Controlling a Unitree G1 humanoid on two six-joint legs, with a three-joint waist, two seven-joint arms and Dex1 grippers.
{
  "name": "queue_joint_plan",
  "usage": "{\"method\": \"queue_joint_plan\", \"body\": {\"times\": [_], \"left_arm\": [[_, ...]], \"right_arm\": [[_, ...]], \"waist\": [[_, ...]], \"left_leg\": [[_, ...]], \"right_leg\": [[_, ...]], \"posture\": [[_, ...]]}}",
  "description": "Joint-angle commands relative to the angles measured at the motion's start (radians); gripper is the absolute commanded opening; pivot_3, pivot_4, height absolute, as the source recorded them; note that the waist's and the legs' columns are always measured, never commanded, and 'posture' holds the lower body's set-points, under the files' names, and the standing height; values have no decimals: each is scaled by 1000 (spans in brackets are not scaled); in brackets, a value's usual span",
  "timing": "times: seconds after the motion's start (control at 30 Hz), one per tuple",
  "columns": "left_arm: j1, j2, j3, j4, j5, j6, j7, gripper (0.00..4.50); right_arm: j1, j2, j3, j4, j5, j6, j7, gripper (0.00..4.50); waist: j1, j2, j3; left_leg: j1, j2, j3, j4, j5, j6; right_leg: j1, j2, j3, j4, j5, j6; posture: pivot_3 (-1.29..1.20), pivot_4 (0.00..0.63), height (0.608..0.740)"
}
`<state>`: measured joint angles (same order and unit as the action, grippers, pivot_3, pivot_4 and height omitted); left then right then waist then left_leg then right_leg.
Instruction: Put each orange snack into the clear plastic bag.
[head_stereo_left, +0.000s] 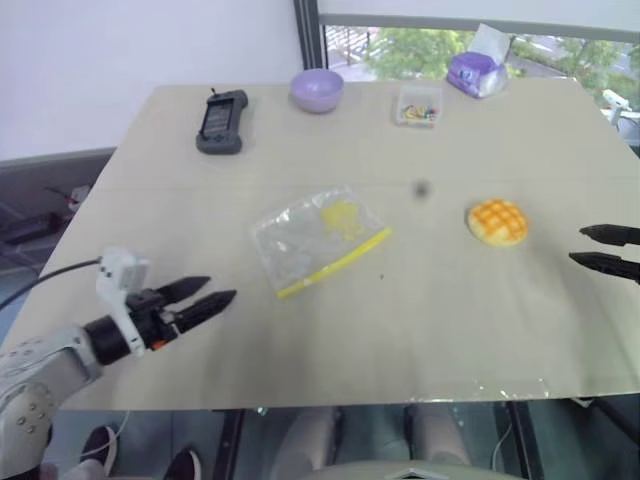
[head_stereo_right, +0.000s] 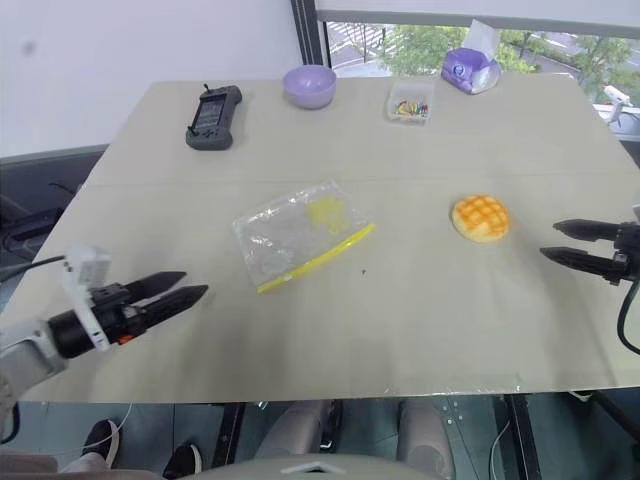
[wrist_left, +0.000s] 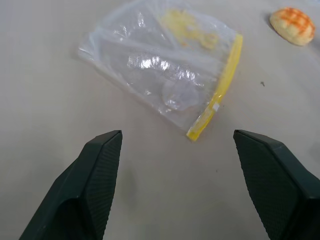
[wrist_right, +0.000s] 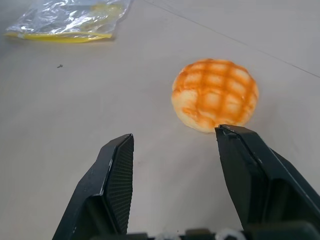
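The orange snack (head_stereo_left: 497, 221), a round bun with a criss-cross top, lies on the beige table right of centre. The clear plastic bag (head_stereo_left: 315, 238) lies flat near the table's middle, its yellow seal strip (wrist_left: 220, 89) along the edge nearest the bun. My left gripper (head_stereo_left: 204, 298) hovers open over the table's front left, pointing toward the bag and a short way from it. My right gripper (head_stereo_left: 603, 249) stands open at the right edge, its fingers aimed at the bun (wrist_right: 215, 94) with a small gap between them and it. Nothing is held.
At the table's far side stand a black handheld controller (head_stereo_left: 221, 122), a purple bowl (head_stereo_left: 317, 90), a small clear box of colourful bits (head_stereo_left: 418, 106) and a purple-and-clear tissue packet (head_stereo_left: 476, 72). The table's front edge (head_stereo_left: 330, 402) runs just below my left gripper.
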<state>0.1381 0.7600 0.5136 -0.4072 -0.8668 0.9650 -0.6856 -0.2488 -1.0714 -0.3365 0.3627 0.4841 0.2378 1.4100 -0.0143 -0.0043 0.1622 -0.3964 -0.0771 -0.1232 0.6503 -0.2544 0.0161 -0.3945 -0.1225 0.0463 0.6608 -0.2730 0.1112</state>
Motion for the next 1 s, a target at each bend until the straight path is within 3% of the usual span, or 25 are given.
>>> {"method": "queue_joint_plan", "body": {"times": [0.03, 0.27, 0.4, 0.6, 1.0], "left_arm": [[-68, -34, -71, 21, -27, 106, 110, 3758], [-170, -167, -94, 97, -24, 190, 282, 3758], [-263, -329, -41, 205, -104, 276, 438, 3758], [-380, -480, -6, 327, -110, 355, 618, 3758], [-490, -555, 121, 428, -159, 488, 771, 3758]], "right_arm": [[10, -11, -47, -43, 21, 5, -1, 2807], [67, -17, -96, -83, 32, 21, -18, 2807], [99, -11, -119, -121, 38, 32, -35, 2807], [110, 7, -119, -249, 91, 106, -63, 2807], [220, -14, -193, -499, 241, 288, -30, 2807]], "waist": [[0, 0, 0], [0, 2, -1], [10, 8, -5], [20, 11, -8], [33, 12, -13]], "left_leg": [[0, 0, 0, 0, 0, 0], [1, 0, 0, 1, 1, -1], [1, -1, 0, 1, 0, 0], [10, -5, -3, 3, 0, 0], [15, -6, -5, 3, 0, 0]], "right_leg": [[0, 0, 0, 0, 0, 0], [0, 0, 1, 1, 0, 0], [2, 0, 0, 1, 0, 0], [13, -2, -2, 1, 0, 1], [20, -2, -3, 0, 0, 1]], "posture": [[0, 150, 740], [0, 150, 740], [0, 150, 740], [0, 150, 740], [0, 150, 740]]}}
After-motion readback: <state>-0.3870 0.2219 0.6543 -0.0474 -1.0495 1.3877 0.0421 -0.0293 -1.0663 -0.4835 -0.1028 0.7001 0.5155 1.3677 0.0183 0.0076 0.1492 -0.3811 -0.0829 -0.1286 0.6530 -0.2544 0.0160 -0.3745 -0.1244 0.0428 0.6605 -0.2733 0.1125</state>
